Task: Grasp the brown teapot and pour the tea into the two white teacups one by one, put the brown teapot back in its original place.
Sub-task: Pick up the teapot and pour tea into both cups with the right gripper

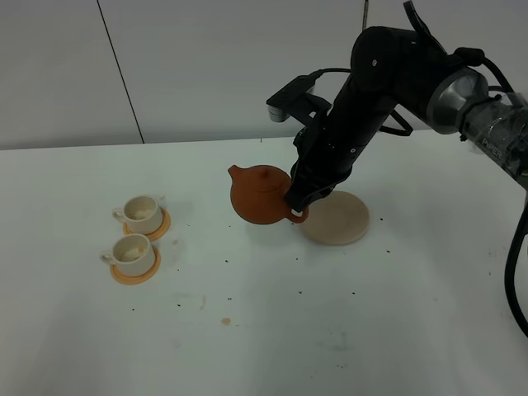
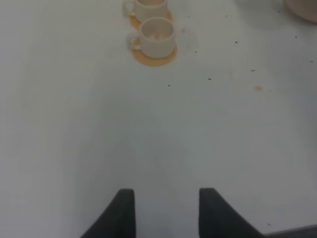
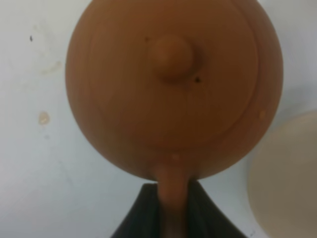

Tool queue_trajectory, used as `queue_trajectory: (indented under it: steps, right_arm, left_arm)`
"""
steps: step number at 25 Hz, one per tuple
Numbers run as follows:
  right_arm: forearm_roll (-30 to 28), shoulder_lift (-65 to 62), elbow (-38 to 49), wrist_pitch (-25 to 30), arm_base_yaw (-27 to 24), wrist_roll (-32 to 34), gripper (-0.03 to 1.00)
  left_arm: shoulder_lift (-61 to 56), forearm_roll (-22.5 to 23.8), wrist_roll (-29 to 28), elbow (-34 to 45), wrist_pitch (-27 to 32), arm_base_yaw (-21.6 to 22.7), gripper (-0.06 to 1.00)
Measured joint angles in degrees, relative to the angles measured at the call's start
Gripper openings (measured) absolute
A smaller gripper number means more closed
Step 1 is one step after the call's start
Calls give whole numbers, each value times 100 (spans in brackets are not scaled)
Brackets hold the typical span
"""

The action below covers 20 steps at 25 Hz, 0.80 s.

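Observation:
The brown teapot [image 1: 259, 195] hangs above the table, just left of the beige coaster disc [image 1: 337, 218], its spout toward the cups. My right gripper [image 1: 295, 209] is shut on its loop handle; the right wrist view shows the lid and knob of the teapot [image 3: 173, 84] with the handle pinched between the dark fingers [image 3: 143, 215]. The two white teacups [image 1: 143, 214] [image 1: 132, 252] stand on orange saucers at the left, also seen as teacups [image 2: 156, 35] [image 2: 147, 6] from the left wrist. My left gripper [image 2: 166, 210] is open over bare table.
The coaster's edge [image 3: 287, 183] shows beside the teapot in the right wrist view. Small dark specks and an orange stain [image 1: 225, 321] mark the white table [image 1: 272, 330]. A pale wall runs along the back.

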Motion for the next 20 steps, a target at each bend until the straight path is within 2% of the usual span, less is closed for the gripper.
queue_trajectory:
  steps: [5, 9, 14, 20]
  right_arm:
    - [-4, 0, 0, 0, -9, -96, 9]
    - [-27, 0, 0, -37, -3, -432, 9]
    - [-449, 0, -4, -276, 157, -880, 9]
    - [-867, 0, -4, -412, 344, -1097, 9]
  left_arm:
    - [0, 0, 0, 0, -10, 0, 37]
    - [0, 0, 0, 0, -10, 0, 37]
    - [0, 0, 0, 0, -10, 0, 37]
    - [0, 0, -5, 0, -10, 0, 37]
